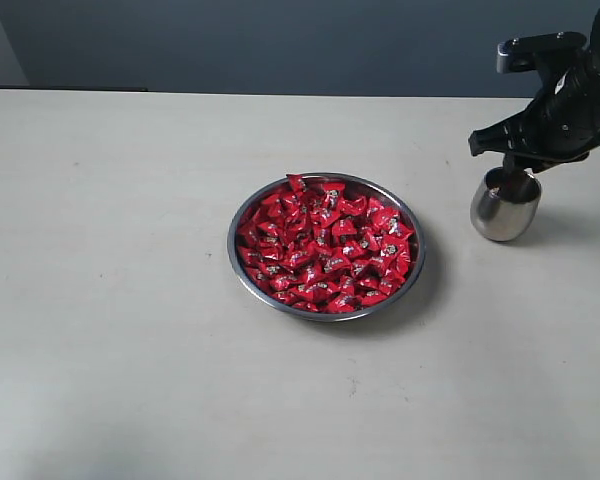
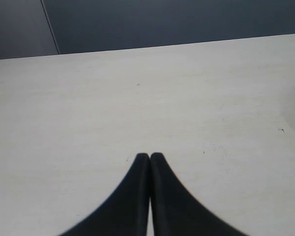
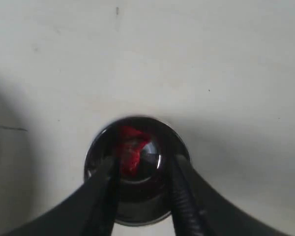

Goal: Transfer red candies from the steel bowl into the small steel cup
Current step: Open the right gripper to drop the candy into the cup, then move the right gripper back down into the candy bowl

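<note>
Left: left gripper [image 2: 150, 157], fingers pressed together and holding nothing, above the table [image 2: 137, 98]. Centre: bowl [image 1: 232, 245] heaped with candies [image 1: 325, 245]. Right: cup [image 1: 502, 215], upright, well apart from the bowl. The right gripper [image 3: 142, 167] crowds its mouth, fingers parted, with one candy [image 3: 130, 147] inside the cup between them.

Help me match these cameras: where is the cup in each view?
Exterior: cup at far right, right of the bowl, under the right gripper.
Left wrist: not in it.
Right wrist: cup in the picture's lower middle, between the fingers, red candy inside.
Shared: the right gripper over the cup, exterior and right wrist.
</note>
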Robot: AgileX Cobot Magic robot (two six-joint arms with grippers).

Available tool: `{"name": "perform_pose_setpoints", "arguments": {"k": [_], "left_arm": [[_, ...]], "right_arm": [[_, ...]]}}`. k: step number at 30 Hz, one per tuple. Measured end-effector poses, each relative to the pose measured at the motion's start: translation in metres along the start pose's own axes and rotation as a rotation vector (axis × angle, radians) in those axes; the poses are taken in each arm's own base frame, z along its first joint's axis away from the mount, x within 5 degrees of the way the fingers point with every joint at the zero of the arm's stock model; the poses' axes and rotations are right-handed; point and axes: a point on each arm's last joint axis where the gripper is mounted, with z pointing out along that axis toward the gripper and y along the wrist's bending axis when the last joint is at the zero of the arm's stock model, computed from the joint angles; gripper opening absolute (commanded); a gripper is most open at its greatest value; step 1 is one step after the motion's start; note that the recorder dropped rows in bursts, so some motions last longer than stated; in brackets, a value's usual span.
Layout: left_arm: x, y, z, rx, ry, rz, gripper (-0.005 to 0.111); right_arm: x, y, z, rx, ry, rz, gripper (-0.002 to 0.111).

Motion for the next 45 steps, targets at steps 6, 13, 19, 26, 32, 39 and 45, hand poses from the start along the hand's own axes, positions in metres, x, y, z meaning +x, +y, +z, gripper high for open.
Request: {"name": "perform_pose_setpoints", "arguments": {"k": [6,13,19,26,32,39,45], "left_arm": [[0.000,0.000,0.000,0.000,0.000,0.000,0.000],[0.000,0.000,0.000,0.000,0.000,0.000,0.000],[0.000,0.000,0.000,0.000,0.000,0.000,0.000],[0.000,0.000,0.000,0.000,0.000,0.000,0.000],[0.000,0.000,0.000,0.000,0.000,0.000,0.000],[0.000,0.000,0.000,0.000,0.000,0.000,0.000],[0.000,0.000,0.000,0.000,0.000,0.000,0.000]], "right_arm": [[0.000,0.001,0.000,-0.007,0.000,0.009,0.036],[0.000,0.030,-0.002,-0.144,0.004,0.000,0.036],[0.000,0.090,-0.009,-0.263,-0.039,-0.149,0.036],[0.003,0.133,-0.004,-0.329,-0.040,-0.216,0.036],[-0.012,0.147,0.008,-0.360,0.001,-0.224,0.036],[-0.015,0.152,0.023,-0.368,0.048,-0.229,0.036],[-0.007,0.155,0.039,-0.381,0.121,-0.217,0.036]]}}
